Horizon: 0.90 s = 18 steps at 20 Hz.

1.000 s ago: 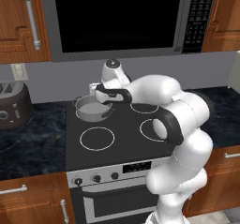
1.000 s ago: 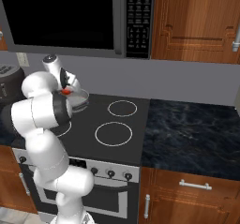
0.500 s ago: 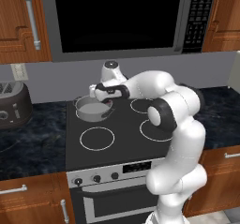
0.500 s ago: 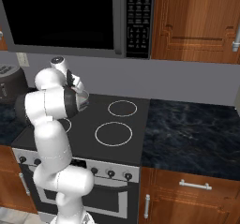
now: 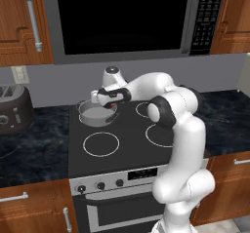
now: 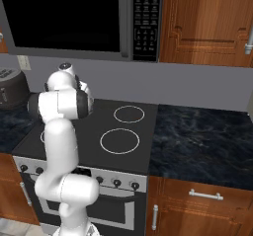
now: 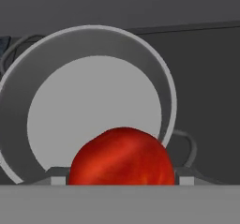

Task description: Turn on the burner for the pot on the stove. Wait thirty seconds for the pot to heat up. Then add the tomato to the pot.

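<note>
The small grey pot [image 5: 94,115] sits on the back left ring of the black stove [image 5: 122,144]. My gripper [image 5: 110,105] hangs over the pot's right rim, shut on the red tomato [image 5: 114,106]. In the hand view the tomato [image 7: 122,158] is held between the two fingertips [image 7: 57,175], and it sits just above the near rim of the pot [image 7: 89,33], whose pale inside is bare. In the right base view my own arm covers the pot on the stove [image 6: 123,151].
A dark toaster [image 5: 12,111] stands on the counter left of the stove. The black microwave [image 5: 127,17] hangs above it. Small knobs [image 5: 100,185] line the silver front panel. Dark counter [image 6: 202,141] runs to the right.
The elbow has swung up and in toward the stove. The hand, still holding the tomato, has shifted slightly lower over the pot. The pot has not moved.
</note>
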Motion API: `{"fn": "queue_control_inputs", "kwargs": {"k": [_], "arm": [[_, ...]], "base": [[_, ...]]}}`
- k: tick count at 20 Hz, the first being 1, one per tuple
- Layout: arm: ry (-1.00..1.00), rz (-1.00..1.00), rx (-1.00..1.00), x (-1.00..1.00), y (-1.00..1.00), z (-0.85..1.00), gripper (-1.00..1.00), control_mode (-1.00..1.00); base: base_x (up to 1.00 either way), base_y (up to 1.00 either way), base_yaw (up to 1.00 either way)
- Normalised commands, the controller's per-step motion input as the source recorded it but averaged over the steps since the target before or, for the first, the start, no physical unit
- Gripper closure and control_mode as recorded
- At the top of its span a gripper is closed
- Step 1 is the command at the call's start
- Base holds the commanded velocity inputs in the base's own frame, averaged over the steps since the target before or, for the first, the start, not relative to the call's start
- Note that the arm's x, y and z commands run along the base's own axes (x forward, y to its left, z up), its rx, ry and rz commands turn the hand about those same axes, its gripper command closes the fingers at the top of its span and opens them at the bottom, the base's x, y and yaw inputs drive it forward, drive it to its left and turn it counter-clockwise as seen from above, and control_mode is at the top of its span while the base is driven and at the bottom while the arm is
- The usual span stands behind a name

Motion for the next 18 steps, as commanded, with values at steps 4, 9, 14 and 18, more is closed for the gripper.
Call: {"fn": "queue_control_inputs", "kwargs": {"k": [4, 9, 14, 18], "arm": [[0.06, -0.01, 0.0, 0.41, 0.11, -0.21, 1.0, -1.0], [0.0, -0.01, 0.0, 0.32, 0.16, -0.08, 1.0, -1.0], [0.02, 0.0, 0.0, 0.04, 0.09, -0.08, -1.0, -1.0], [0.01, 0.0, 0.0, 0.0, 0.01, -0.08, -1.0, -1.0]], "base": [[0.0, 0.0, 0.0], [0.0, 0.0, 0.0], [0.0, 0.0, 0.0], [0.0, 0.0, 0.0]]}}
